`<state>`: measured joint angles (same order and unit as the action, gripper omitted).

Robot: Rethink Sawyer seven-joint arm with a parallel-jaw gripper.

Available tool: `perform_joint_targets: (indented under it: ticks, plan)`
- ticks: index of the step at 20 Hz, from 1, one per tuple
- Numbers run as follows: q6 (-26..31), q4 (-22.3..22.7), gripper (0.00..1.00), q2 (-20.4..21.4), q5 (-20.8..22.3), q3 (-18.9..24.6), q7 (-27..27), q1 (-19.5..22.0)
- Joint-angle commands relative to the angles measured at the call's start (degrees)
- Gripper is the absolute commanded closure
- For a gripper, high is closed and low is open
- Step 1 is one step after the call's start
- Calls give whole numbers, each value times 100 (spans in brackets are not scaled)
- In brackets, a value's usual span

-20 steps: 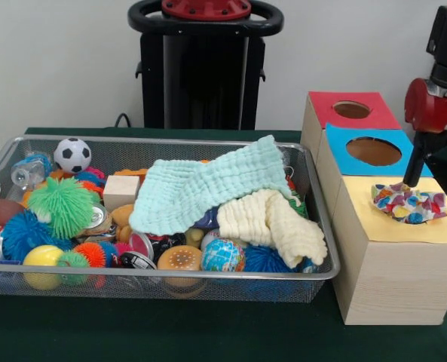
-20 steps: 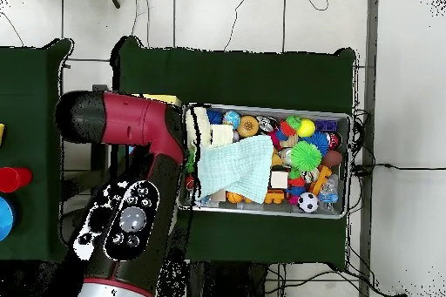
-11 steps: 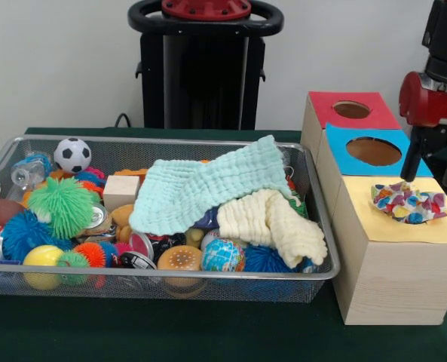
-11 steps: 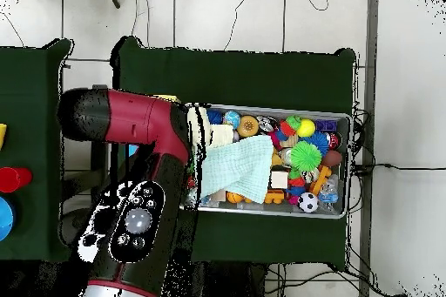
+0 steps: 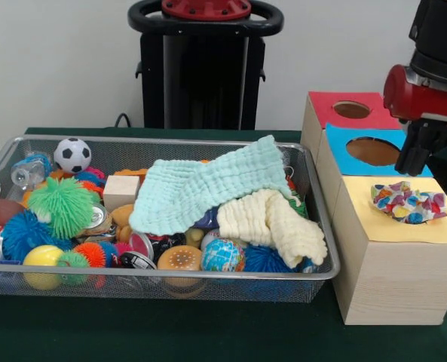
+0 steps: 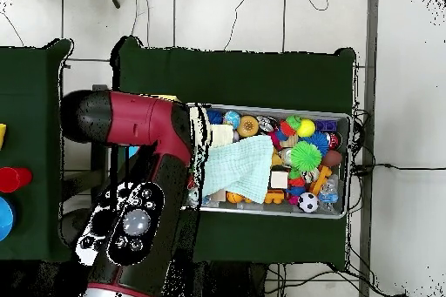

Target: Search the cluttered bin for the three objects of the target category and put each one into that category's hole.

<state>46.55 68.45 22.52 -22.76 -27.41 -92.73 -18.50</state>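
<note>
A wire mesh bin holds a mint green cloth and a cream cloth draped over many toys. A crumpled multicoloured cloth lies on the yellow-topped box, covering its hole. My gripper hangs above the blue-topped box, up and slightly left of the multicoloured cloth, with nothing seen in it. In the overhead view my arm hides the boxes and the gripper; the mint green cloth shows in the bin.
A red-topped box with a round hole stands behind the blue one. In the bin lie a soccer ball, a green spiky ball, a wooden block, a globe ball and several other toys.
My arm has moved left in the front view, from the right edge toward the blue box and the bin. The multicoloured cloth stays on the yellow box.
</note>
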Motion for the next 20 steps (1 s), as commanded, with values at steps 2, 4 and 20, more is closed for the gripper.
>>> perform_joint_targets:
  ticks: [2,4,20]
  plan:
    - [746,67,100,-117,333,182,-1086,121]
    - [489,125,100,-157,346,243,-1031,150]
    - [-470,915,100,-216,197,680,-1106,171]
